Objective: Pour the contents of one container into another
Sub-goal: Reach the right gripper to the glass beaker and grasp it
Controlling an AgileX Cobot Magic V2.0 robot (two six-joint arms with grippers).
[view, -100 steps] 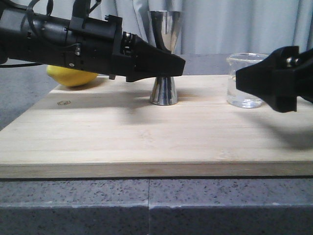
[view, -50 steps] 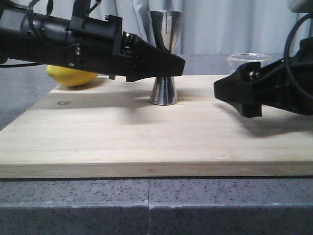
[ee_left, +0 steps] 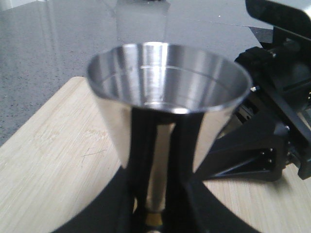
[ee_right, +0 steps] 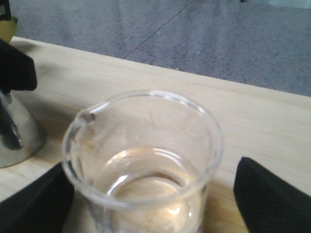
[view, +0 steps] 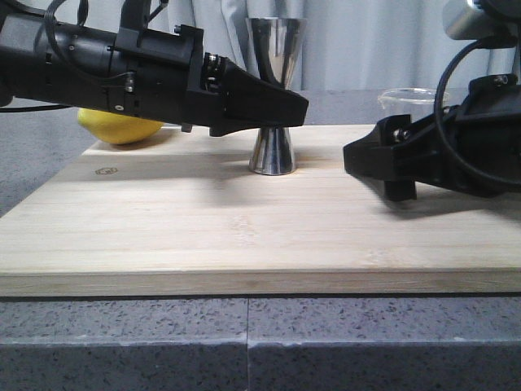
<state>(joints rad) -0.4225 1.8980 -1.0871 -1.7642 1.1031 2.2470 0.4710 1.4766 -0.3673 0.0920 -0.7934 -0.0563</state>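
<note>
Grasp step underway: right gripper sits spread either side of the glass beaker at frame right, not yet clenched, left gripper clamps the steel jigger mid-frame on the board, next comes squeeze, lift, tilt

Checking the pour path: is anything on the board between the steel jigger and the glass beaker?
Only the right gripper reaches into that gap in the front view. Between the jigger and beaker, the board itself is bare.
</note>
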